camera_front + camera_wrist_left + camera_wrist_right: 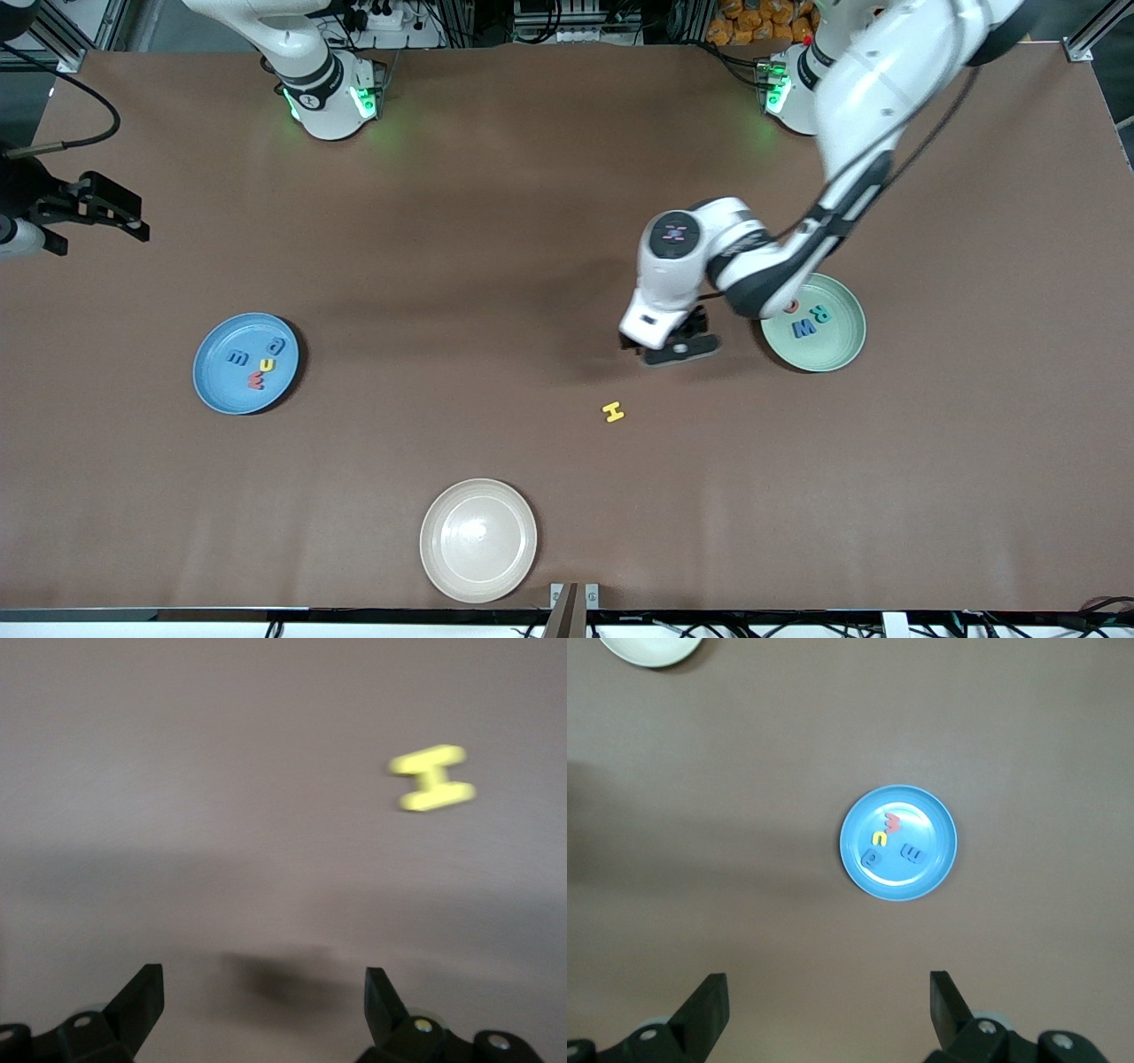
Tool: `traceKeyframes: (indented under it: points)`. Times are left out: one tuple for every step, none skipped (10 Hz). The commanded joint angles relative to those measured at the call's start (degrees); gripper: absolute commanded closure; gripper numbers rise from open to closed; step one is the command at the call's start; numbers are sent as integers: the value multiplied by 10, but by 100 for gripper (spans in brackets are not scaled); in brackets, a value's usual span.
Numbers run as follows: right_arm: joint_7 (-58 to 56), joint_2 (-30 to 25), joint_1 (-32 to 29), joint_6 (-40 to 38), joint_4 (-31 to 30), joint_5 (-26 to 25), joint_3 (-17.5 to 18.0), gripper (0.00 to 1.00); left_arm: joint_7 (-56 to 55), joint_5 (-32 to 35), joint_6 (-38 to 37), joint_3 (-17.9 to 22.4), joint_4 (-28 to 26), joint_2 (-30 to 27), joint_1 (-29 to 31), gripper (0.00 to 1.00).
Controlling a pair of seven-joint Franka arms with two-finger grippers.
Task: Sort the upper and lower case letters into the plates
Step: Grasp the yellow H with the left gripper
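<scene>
Your left gripper point(678, 347) hangs with its fingers spread wide and nothing between them, over bare table beside the green plate point(837, 354). The yellow H point(613, 411) lies flat on the table, nearer the front camera than that gripper. Your right gripper point(828, 1010) waits high over the table, fingers wide, empty. The blue plate point(213, 377) sits toward the right arm's end.
</scene>
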Motion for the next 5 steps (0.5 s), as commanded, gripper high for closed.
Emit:
traceKeyframes:
  points:
    - [-13, -5, -9, 6, 3, -7, -4, 0, 173, -2, 46, 15, 47, 28, -6, 0]
    - [-12, -9, -9, 14, -2, -7, -5, 0, 241, -3, 67, 16, 53, 29, -1, 0]
    - [-11, -9, -9, 12, -3, -7, -5, 0, 334, -1, 91, 16, 54, 33, 4, 0]
    - [-8, -9, -9, 11, -2, -6, -5, 0, 443, -2, 124, 23, 62, 46, 15, 0]
    - [-8, -10, -9, 11, -1, -6, -5, 0, 582, -4, 164, 31, 77, 70, 27, 0]
